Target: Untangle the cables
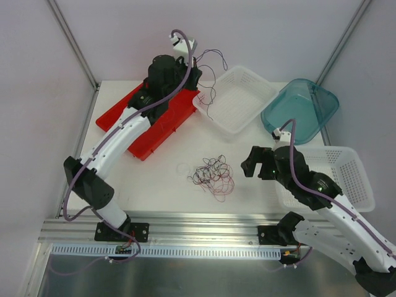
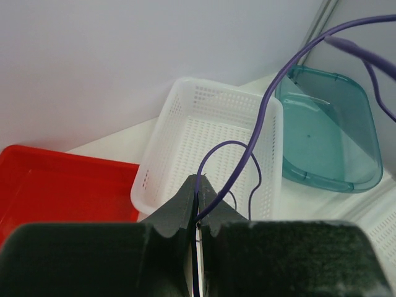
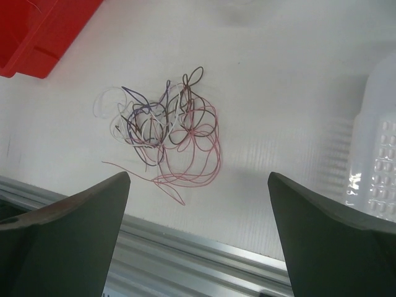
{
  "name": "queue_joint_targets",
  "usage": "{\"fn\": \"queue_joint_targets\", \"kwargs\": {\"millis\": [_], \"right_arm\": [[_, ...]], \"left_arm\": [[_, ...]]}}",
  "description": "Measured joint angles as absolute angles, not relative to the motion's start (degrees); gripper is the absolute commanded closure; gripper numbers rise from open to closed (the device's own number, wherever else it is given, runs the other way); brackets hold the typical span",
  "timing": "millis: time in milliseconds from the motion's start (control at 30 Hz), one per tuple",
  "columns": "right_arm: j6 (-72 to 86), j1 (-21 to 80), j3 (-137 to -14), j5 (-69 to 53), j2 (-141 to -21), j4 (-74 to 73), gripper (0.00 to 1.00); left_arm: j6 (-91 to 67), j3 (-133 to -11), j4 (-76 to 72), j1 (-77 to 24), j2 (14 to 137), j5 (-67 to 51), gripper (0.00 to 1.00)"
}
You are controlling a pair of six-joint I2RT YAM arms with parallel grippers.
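Right gripper (image 3: 198, 177) (image 1: 250, 166) is nearest, well above the white table (image 1: 161, 185) at the near right. Its fingers (image 3: 68, 229) are spread wide, with nothing between them.

Just to the left of it, near table centre, is a tangle of thin cables (image 1: 213, 175) (image 3: 167, 133): pink-red, purple, dark and whitish loops lying flat in one loose heap. One pink strand trails toward the near edge, and a whitish loop (image 1: 184, 168) sits at the heap's left side.

To the right of the right arm is a white perforated plastic basket (image 1: 356, 179) (image 3: 380, 154).

Farther back on the left is a red plastic tray (image 1: 158, 133) (image 2: 49, 185), with the left arm reaching over it.

Left gripper (image 2: 198, 185) is raised at the far side, its fingers pinched tight on a thin purple wire (image 2: 232, 142) (image 1: 214, 51). The wire loops up out of the pinch and hangs over a second white perforated basket (image 1: 201, 99) (image 2: 179, 124) at far centre.

To the right of that basket, a translucent teal plastic tub (image 1: 303, 105) (image 2: 328, 136) lies tilted at the far right corner.
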State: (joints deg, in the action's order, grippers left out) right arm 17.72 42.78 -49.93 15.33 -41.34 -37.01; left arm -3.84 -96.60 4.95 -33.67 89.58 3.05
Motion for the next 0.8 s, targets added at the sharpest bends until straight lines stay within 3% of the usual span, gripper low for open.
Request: {"fn": "queue_joint_targets", "kwargs": {"millis": [333,400,433,533,633,800], "right_arm": [[15.7,42.8,-49.9,15.4,-37.1,-41.0,0.0],[15.2,42.8,-49.9,15.6,-37.2,-41.1,0.0],[15.0,42.8,-49.9,15.6,-37.2,-41.1,0.03],[14.5,42.8,-49.8,15.7,-37.3,-41.5,0.03],[14.3,42.8,-49.5,15.7,-37.3,-41.8,0.03],[14.3,42.8,-48.2,16.1,-37.3,-42.3,0.03]], "left_arm": [[-7.4,-114.0,3.3,-33.7,112.6,-2.9,0.97],[-8.0,-118.4,2.7,-33.7,117.8,-3.3,0.86],[-8.3,-120.6,2.4,-33.7,120.4,-3.7,0.72],[-9.1,-126.9,1.9,-33.6,127.9,-4.5,0.49],[-10.5,-130.6,1.9,-33.1,134.0,-5.6,0.38],[-13.3,-128.7,3.3,-31.7,136.6,-7.6,0.12]]}}
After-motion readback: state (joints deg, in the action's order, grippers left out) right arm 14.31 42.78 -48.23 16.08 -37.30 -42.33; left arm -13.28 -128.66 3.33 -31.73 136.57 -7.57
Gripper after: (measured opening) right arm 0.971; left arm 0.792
